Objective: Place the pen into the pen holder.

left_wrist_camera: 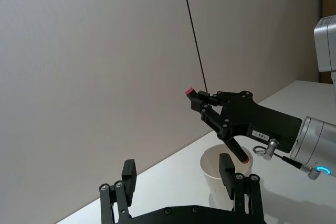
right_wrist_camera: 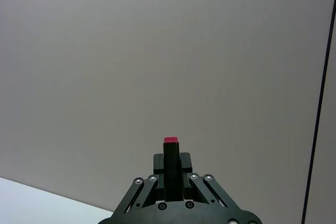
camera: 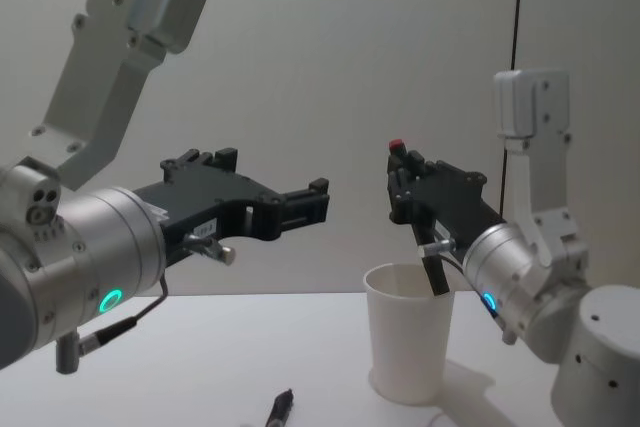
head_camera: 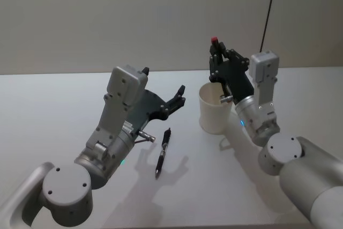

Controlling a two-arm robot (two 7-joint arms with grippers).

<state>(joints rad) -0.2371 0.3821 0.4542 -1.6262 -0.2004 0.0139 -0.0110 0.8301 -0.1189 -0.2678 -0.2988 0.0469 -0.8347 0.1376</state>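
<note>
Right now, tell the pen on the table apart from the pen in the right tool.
The table pen lies flat on the table, untouched by the open left tool; the held pen stands tilted, clamped in the right tool over the white cup. The held pen has a red top; the table pen shows none. Both are slim and dark.

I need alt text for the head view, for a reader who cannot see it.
The right gripper holds a black pen with a red end tilted over a white paper cup on a white table. The left gripper hangs open; a second black pen lies on the table left of the cup.
</note>
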